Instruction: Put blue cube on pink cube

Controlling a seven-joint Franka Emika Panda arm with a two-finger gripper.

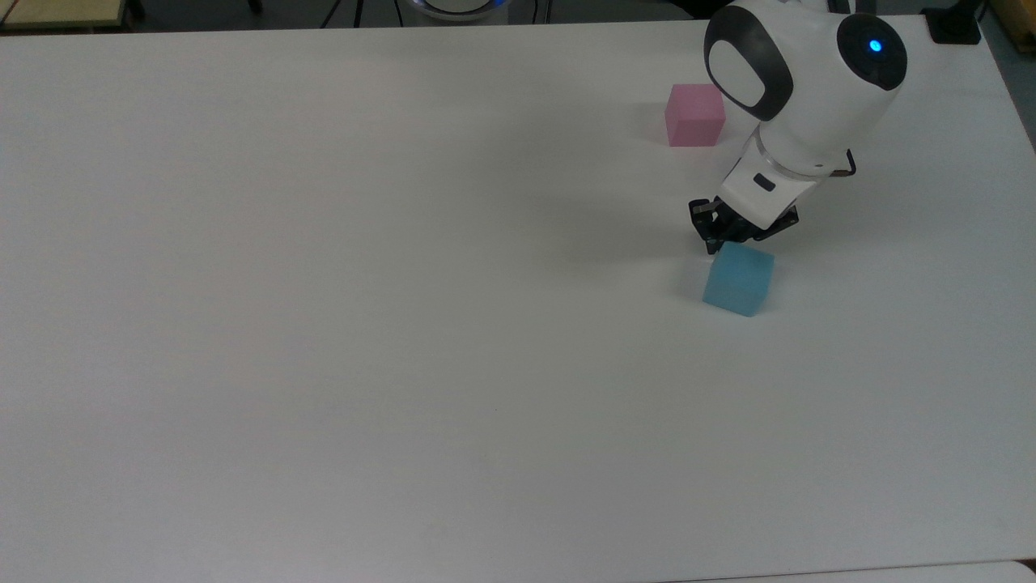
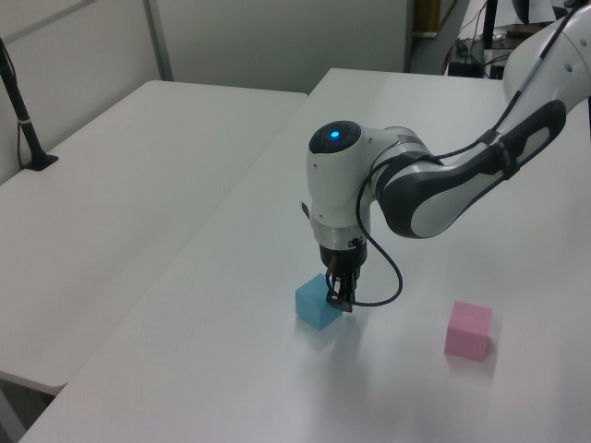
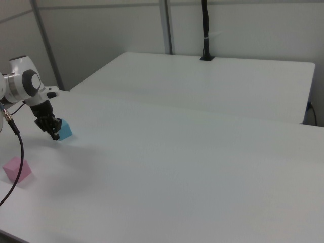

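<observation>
Top view shows the small sky-blue foam cube lying on the white bench, turned askew, with the robot arm's black two-finger gripper just above its upper edge as the top view frames it. The fingers look drawn close together and hold nothing; the cube sits beside them rather than between them, though whether a tip touches its edge I cannot tell. The small pale pink foam cube stands apart, further up in the top view, bare on top.

By my judgement the task is hardly begun: the blue cube is not gripped, not lifted, and nowhere near the pink one. What is left is a proper grasp, with the fingers spread to straddle the rotated cube, then the lift, carry and placing.

Left view adds what the top view hides: the gripper hangs low by the bench, right against the blue cube's side, with the pink cube well off to the left view's right. Right view has the blue cube peeking from behind the gripper.
</observation>
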